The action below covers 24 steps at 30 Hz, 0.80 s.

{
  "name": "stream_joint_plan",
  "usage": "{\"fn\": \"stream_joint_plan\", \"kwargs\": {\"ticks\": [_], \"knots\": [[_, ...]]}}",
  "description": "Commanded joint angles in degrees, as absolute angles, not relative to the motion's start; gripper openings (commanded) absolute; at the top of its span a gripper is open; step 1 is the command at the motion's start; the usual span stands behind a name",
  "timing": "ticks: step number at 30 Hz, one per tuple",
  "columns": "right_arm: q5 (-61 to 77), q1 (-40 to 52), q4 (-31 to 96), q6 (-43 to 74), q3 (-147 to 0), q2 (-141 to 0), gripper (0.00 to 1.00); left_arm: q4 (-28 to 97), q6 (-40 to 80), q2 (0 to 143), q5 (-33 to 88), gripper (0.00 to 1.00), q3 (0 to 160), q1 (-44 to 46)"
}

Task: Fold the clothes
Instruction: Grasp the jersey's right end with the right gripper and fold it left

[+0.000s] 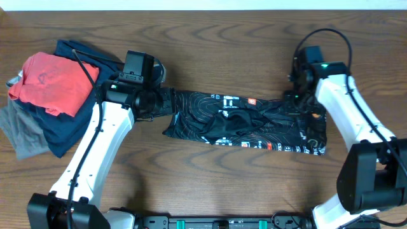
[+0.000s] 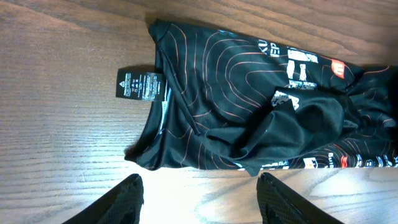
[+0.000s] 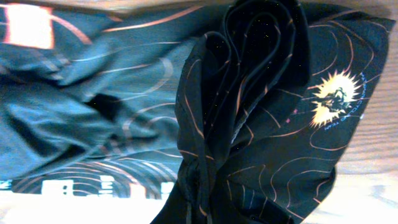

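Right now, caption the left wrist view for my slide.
Open left gripper facing the crumpled jersey, tag sticking out, on the wooden table.

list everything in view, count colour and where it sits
sports jersey: 1, black with orange contour lines and logos, table centre, between the arms
label: 1, black, sticking out at the jersey's left end
shirt: 1, red, top of the left pile
navy garment: 1, navy, under the shirt
grey garment: 1, grey, bottom of that pile
table: 1, brown wood
left tool: 1, black, open, by the jersey's left end
right tool: 1, black, at the jersey's right end, fingers hidden by bunched cloth
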State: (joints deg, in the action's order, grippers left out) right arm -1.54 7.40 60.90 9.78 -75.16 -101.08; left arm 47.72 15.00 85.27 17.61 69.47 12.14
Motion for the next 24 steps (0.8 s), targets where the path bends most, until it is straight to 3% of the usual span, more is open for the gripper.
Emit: {"fn": "stream_joint_plan", "kwargs": {"ticks": [1,12,13,15,17,20,24], "knots": [[-1.9,10.3,60.6,13.4,-75.2,-100.4,0.02,48.0,14.7,84.8,17.3,0.6,69.6,11.9],[-1.0,13.1,61.0,15.0,-75.1,-100.4,0.04,48.0,14.7,84.9,17.3,0.6,69.6,11.9],[-0.3,13.3,61.0,15.0,-75.1,-100.4,0.1,48.0,14.7,84.9,17.3,0.6,69.6,11.9],[3.0,13.6,60.5,14.5,-75.1,-100.4,0.31,48.0,14.7,84.9,17.3,0.61,69.6,11.9],[9.4,13.8,59.5,8.6,-75.1,-100.4,0.41,48.0,14.7,84.9,17.3,0.6,69.6,11.9],[10.3,13.8,59.3,4.3,-75.1,-100.4,0.44,48.0,14.7,84.9,17.3,0.61,69.6,11.9],[-3.6,13.0,59.7,14.8,-75.1,-100.4,0.46,48.0,14.7,84.9,17.3,0.61,69.6,11.9]]}}
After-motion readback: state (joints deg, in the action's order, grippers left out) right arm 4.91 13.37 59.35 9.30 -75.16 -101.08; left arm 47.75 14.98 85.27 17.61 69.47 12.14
